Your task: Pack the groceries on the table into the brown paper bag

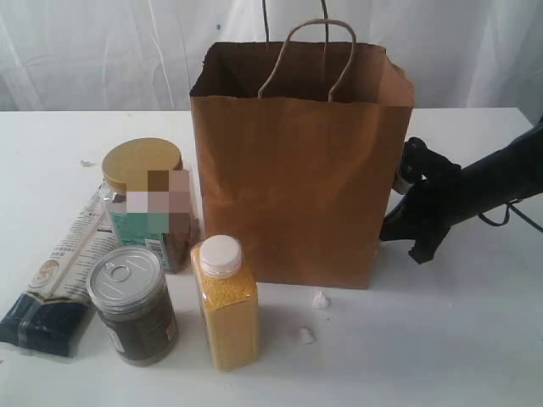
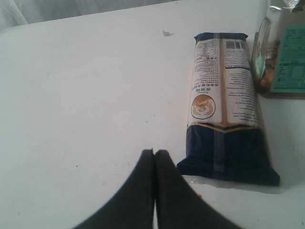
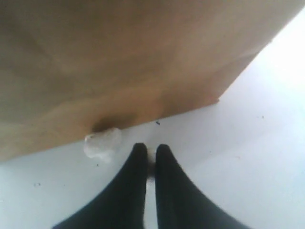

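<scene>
The brown paper bag stands open and upright mid-table. Left of it are the tan-lidded clear jar, the silver-lidded dark jar, the white-capped yellow bottle and the long white-and-navy packet. My right gripper hovers low beside the bag's right wall, shut on nothing. My left gripper is shut and empty, held above the table short of the packet's navy end; it does not show in the exterior view. The carton and pouch are out of view.
Two small white scraps lie on the table in front of the bag; one scrap sits just ahead of my right fingertips at the bag's base. The jar's green label is beyond the packet. A white curtain hangs behind.
</scene>
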Robot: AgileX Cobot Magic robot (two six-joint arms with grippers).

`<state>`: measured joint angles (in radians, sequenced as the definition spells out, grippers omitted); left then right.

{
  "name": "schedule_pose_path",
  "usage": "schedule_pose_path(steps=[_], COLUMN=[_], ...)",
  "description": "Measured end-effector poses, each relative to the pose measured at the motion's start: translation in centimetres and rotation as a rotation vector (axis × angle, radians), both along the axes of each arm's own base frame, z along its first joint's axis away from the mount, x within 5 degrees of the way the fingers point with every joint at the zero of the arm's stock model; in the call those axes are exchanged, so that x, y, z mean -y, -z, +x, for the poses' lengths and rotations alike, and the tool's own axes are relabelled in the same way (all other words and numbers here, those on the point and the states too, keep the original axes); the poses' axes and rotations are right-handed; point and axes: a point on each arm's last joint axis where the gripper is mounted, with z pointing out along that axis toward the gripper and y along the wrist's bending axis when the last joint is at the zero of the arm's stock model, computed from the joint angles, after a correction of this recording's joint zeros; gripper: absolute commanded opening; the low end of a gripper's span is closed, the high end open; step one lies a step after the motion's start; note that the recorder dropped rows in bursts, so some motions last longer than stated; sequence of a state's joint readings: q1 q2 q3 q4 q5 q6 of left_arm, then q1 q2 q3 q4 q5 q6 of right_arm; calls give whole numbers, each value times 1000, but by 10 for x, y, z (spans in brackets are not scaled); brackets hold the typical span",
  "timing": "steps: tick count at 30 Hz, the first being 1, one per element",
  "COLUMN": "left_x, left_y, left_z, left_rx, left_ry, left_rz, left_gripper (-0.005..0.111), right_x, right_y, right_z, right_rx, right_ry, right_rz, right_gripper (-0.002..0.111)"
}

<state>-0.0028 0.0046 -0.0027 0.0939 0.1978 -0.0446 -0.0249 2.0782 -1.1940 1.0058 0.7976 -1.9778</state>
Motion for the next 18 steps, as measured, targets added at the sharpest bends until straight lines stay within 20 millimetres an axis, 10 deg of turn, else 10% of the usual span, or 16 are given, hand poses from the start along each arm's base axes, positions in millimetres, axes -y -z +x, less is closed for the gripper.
schedule_pose_path(steps=[18], left_x=[0], left_y=[0], left_z=[0], left_rx=[0], left_ry=[0], left_rz=[0], left_gripper=[0], right_x=[4], right_y=[-50], right_z=[-11], right_rx=[-170], right_ry=[281], right_rz=[21], right_gripper=[0])
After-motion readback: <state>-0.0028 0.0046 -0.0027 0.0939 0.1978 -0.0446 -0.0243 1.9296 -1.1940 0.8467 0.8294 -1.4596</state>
